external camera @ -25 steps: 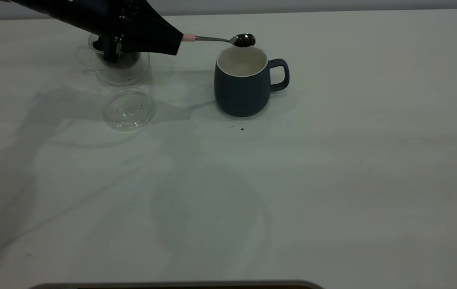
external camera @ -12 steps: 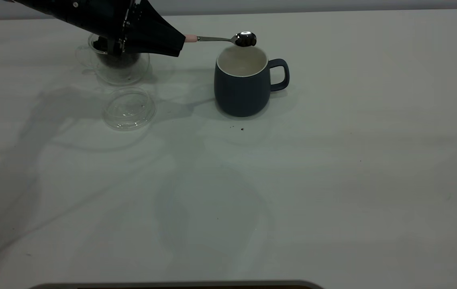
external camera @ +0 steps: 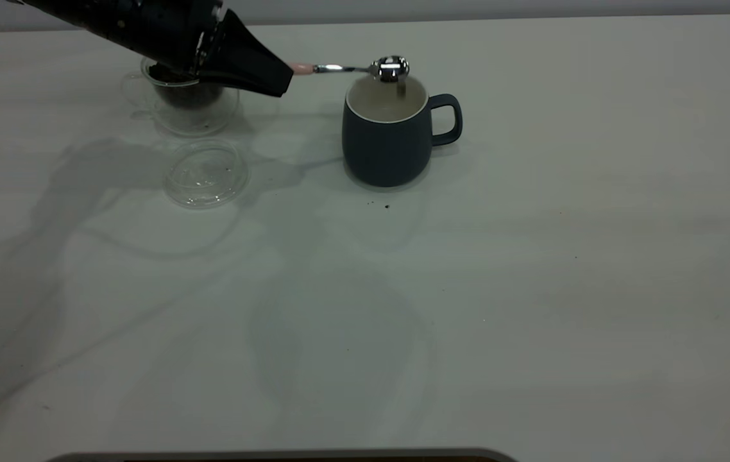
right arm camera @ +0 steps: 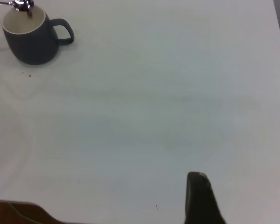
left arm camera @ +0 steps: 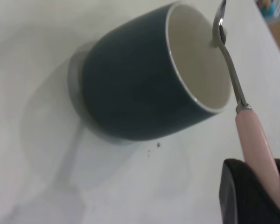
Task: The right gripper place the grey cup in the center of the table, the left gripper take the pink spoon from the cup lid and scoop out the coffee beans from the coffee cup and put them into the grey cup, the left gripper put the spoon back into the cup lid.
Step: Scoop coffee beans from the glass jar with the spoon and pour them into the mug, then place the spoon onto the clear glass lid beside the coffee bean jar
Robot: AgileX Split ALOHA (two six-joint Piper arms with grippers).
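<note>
My left gripper (external camera: 288,72) is shut on the handle of the pink spoon (external camera: 346,67), above the table (external camera: 532,289). The spoon's shiny bowl is tipped over the far rim of the grey cup (external camera: 387,141), and a dark blurred streak of coffee beans (external camera: 401,88) drops from it into the cup. In the left wrist view the pink spoon (left arm camera: 254,140) runs from my left gripper (left arm camera: 259,191) to the grey cup (left arm camera: 130,88). The coffee cup (external camera: 188,109), with dark beans inside, stands partly hidden behind the left arm. The cup lid (external camera: 206,173) lies bare in front of it. My right gripper (right arm camera: 199,196) hangs far from the grey cup (right arm camera: 30,44).
A few dark crumbs (external camera: 385,206) lie just in front of the grey cup. A dark strip (external camera: 275,457) runs along the near table edge. The wide right half of the tabletop holds only tiny specks.
The spoon has rolled over above the grey cup. Its bowl, dark with beans before, now shows bare silver with beans falling from it. The left arm has turned slightly.
</note>
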